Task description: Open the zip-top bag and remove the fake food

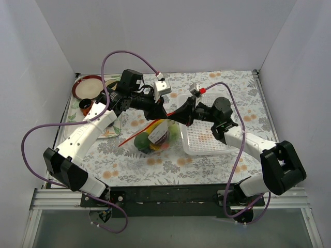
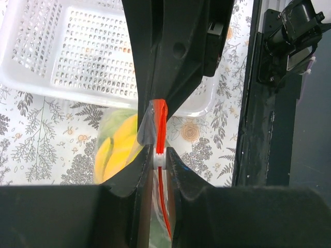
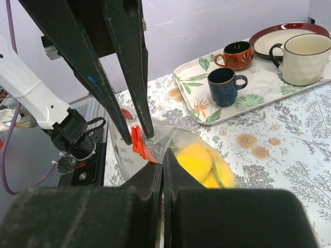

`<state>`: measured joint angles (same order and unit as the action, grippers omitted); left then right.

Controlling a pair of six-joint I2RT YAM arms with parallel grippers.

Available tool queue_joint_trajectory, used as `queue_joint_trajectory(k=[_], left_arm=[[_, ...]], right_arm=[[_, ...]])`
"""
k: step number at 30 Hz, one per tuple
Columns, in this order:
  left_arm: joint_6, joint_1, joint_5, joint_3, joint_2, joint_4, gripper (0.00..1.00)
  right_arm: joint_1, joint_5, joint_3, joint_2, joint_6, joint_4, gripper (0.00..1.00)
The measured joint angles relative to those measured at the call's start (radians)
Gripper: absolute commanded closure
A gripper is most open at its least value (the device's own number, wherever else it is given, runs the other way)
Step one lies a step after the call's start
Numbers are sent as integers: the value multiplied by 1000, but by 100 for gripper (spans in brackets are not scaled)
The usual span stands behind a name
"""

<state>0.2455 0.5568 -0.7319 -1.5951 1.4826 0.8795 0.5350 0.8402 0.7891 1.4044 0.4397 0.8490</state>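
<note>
The clear zip-top bag (image 1: pixel 155 135) lies mid-table with its orange-red zip strip (image 1: pixel 135 135) slanting up to the right. The fake food (image 1: pixel 154 139) is inside it: yellow, green and red pieces. A yellow piece shows in the left wrist view (image 2: pixel 120 147) and in the right wrist view (image 3: pixel 199 161). My left gripper (image 1: pixel 162 114) is shut on the white zip slider (image 2: pixel 161 157) on the strip. My right gripper (image 1: pixel 176 118) faces it and is shut on the bag's corner (image 3: pixel 155 147) just beyond the slider. Both hold that end raised.
A white perforated basket (image 1: pixel 207 139) stands right of the bag, under the right gripper. A floral tray (image 1: pixel 111 132) at the left holds cups (image 3: pixel 226 85), with a red-rimmed plate (image 1: pixel 88 87) behind. White walls close in the table. A purple cable (image 1: pixel 124 53) loops overhead.
</note>
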Motion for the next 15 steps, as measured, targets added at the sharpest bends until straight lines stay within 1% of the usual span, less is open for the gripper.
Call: queue_joint_trajectory(k=[4, 8, 11, 15], left_arm=[[-9, -8, 2, 20, -6, 0, 100], [-21, -12, 19, 20, -7, 3, 100], [-30, -17, 48, 20, -13, 8, 100], [-34, -37, 129, 77, -69, 8, 100]], right_arm=[[-5, 0, -2, 17, 37, 39, 99], [-9, -5, -2, 22, 47, 43, 99], [-19, -34, -2, 22, 46, 34, 99], [-30, -105, -2, 31, 42, 20, 99]])
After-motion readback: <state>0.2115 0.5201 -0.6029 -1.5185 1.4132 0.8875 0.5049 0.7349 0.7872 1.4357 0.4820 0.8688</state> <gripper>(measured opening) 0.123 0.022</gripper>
